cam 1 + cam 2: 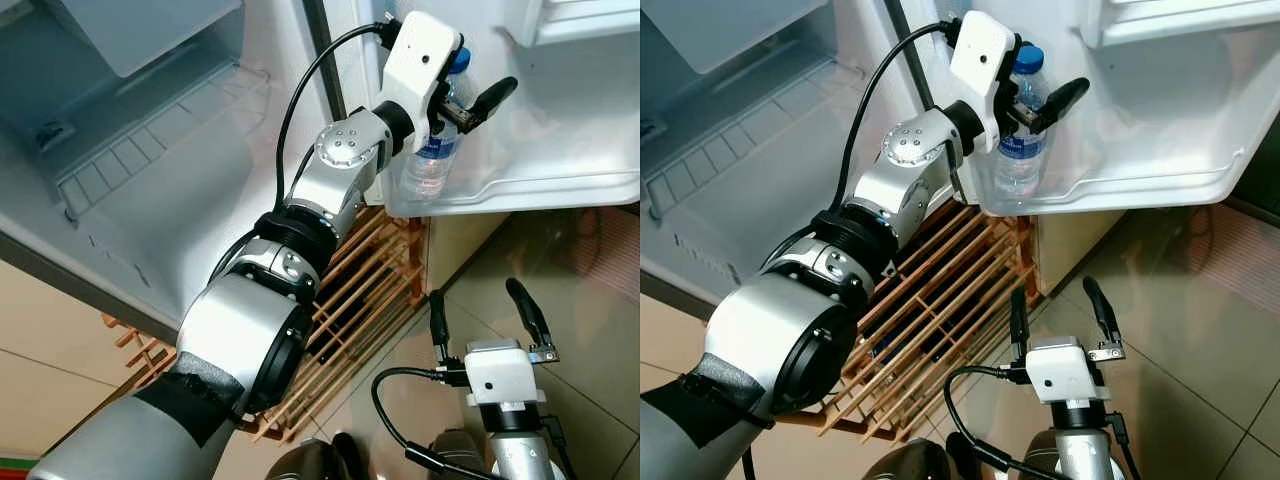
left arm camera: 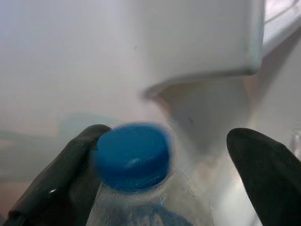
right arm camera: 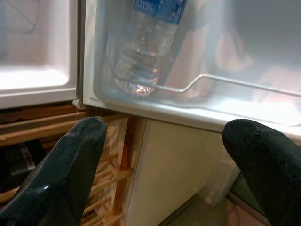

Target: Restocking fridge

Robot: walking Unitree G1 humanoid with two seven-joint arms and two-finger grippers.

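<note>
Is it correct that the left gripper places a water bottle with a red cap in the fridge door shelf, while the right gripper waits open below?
Not quite: the cap is blue, not red, as the left wrist view shows. The rest holds: the left gripper has the water bottle at the fridge door shelf, and the right gripper waits open below.

Left gripper [image 1: 470,95] raised (fingers spread); right gripper [image 1: 490,315] low.
</note>
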